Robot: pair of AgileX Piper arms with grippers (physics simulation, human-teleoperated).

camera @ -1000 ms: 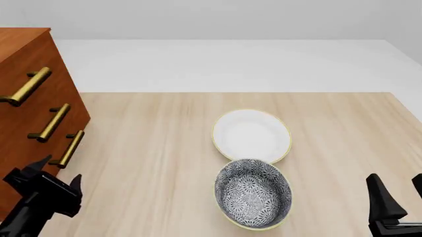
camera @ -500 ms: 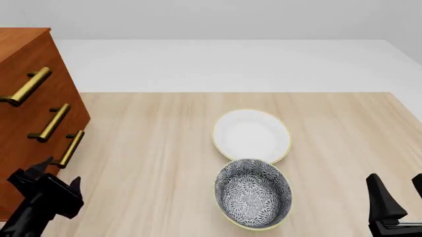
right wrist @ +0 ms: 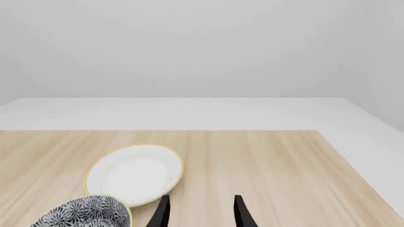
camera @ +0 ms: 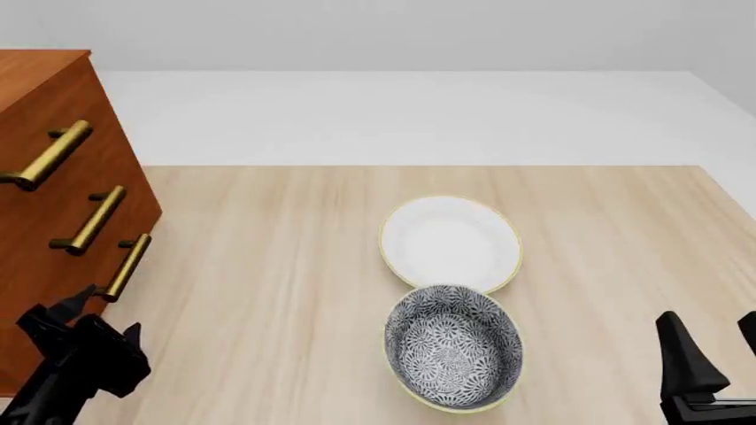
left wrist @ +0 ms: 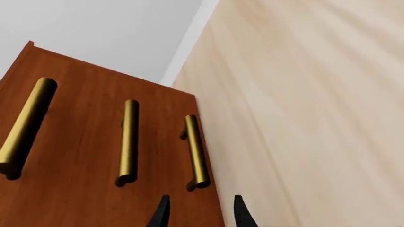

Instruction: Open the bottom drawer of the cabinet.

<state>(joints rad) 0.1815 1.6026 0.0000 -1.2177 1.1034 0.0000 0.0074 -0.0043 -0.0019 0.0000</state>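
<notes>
The cabinet [camera: 53, 97] stands at the table's left edge, reddish-brown with three brass bar handles. The bottom drawer [camera: 62, 285] looks flush with the front, and its handle [camera: 124, 266] is the lowest bar. My left gripper [camera: 102, 315] is open just below and in front of that handle, not touching it. In the left wrist view the handle [left wrist: 196, 151] lies a little ahead of the left gripper [left wrist: 200, 202], whose fingers are apart. My right gripper [camera: 711, 329] stands open at the near right, empty; its two fingertips [right wrist: 164, 201] also show apart in the right wrist view.
A white plate [camera: 451, 242] lies mid-table with a patterned bowl [camera: 454, 345] touching its near side. Both also show in the right wrist view, the plate [right wrist: 134, 174] and the bowl [right wrist: 85, 213]. The two upper handles [camera: 48, 155] jut out above the left gripper.
The left gripper has slid slightly toward the near edge of the table, staying open. The right arm, plate and bowl have not moved.
</notes>
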